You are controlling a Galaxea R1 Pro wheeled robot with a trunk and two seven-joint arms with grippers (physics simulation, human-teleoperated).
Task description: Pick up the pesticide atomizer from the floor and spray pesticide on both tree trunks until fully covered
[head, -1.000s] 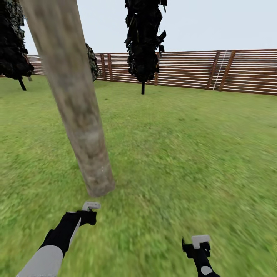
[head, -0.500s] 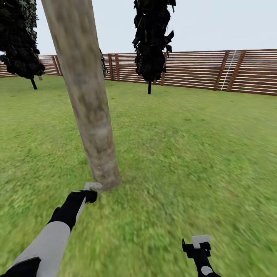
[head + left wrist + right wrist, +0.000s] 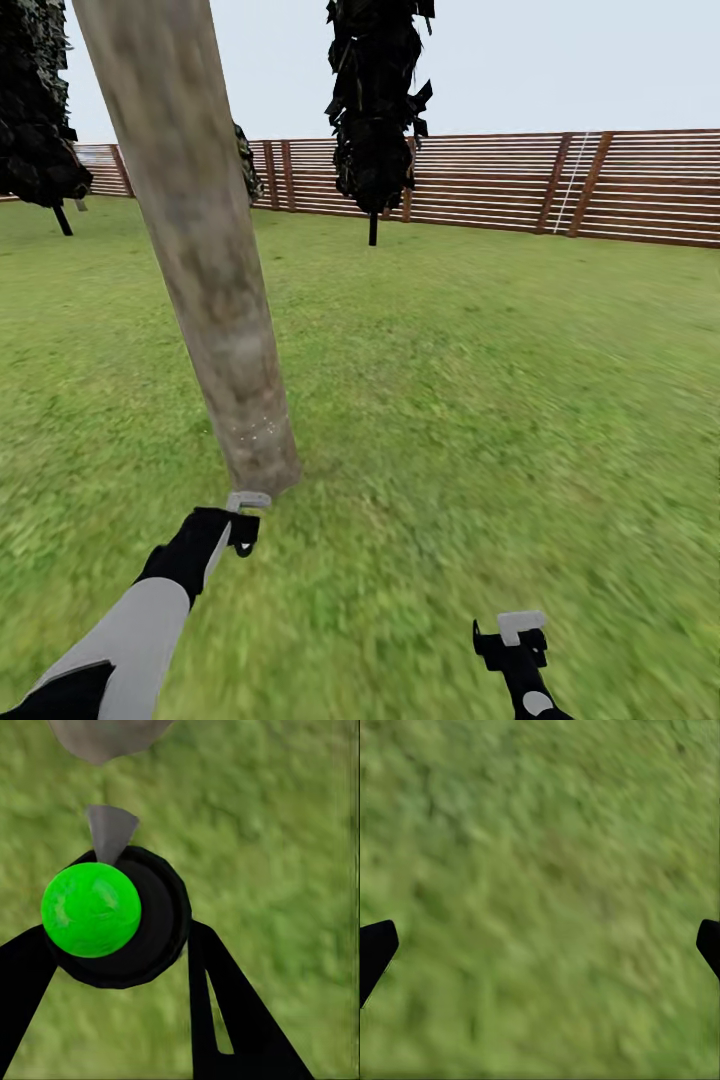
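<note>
We stand on the lawn (image 3: 480,400) with one tree trunk (image 3: 205,270) rising right in front of us, a thick grey-tan column that leans slightly and runs out past the top of the head view. A few pale specks dot the bark low on the trunk, just above its base. Behind it the reddish-brown fence (image 3: 560,185) of horizontal slats runs along the far edge of the lawn, and a narrow dark tree (image 3: 375,110) stands before the fence, with another dark tree (image 3: 35,110) near the far left corner.

Our left gripper (image 3: 243,525) reaches forward and sits just beside the foot of the trunk, near it but apart from it. In the left wrist view its two black fingers (image 3: 225,1012) are closed around the atomizer (image 3: 116,915), a round black body with a bright green cap; a grey nozzle points from it toward the grey base of the trunk (image 3: 105,735), with grass between the two. So the jaws are clamped on the atomizer, spread only as wide as its body.

Our right gripper (image 3: 512,645) hangs low over the grass near the near edge of the lawn, well apart from the trunk. In the right wrist view its fingertips (image 3: 375,949) sit at opposite sides, spread wide, with only grass (image 3: 540,900) between them; it holds nothing.
</note>
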